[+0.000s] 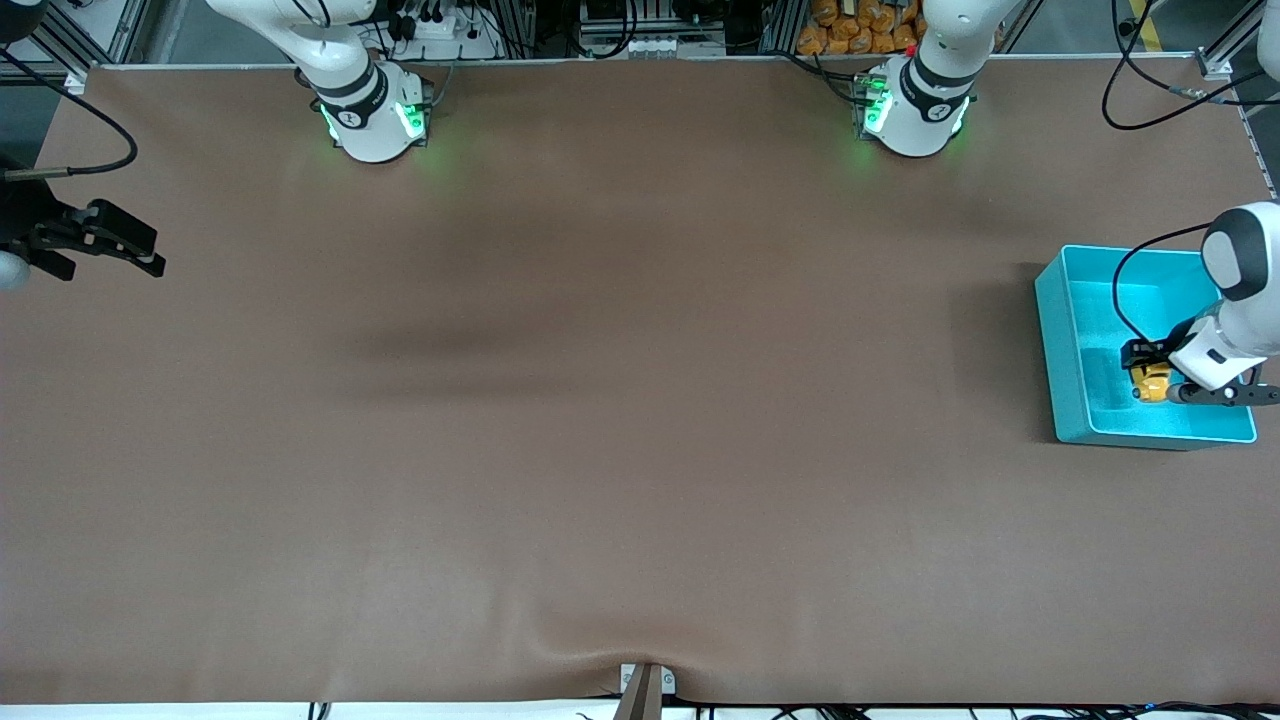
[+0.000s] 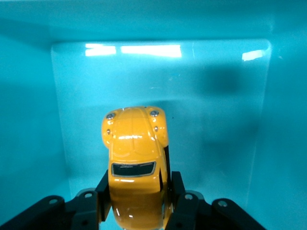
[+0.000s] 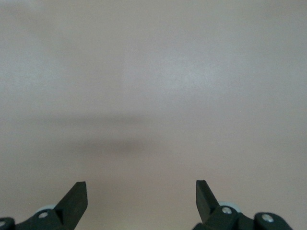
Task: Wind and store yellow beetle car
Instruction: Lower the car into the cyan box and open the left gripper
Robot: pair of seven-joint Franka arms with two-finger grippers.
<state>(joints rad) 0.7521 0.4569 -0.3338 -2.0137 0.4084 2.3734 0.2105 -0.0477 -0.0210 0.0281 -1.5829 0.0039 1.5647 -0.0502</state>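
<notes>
The yellow beetle car (image 1: 1152, 381) is inside the teal bin (image 1: 1055, 330) at the left arm's end of the table. My left gripper (image 1: 1146, 372) is down in the bin, shut on the car's sides. In the left wrist view the car (image 2: 135, 158) sits between the fingers (image 2: 178, 191), nose toward the bin's floor (image 2: 211, 134). My right gripper (image 1: 125, 245) waits open and empty above the right arm's end of the table; its wrist view shows its spread fingertips (image 3: 76, 196) over bare brown table.
The brown table cover (image 1: 600, 450) spans most of the view. Cables run along the table's edge by the arm bases. The bin stands close to the table's edge at the left arm's end.
</notes>
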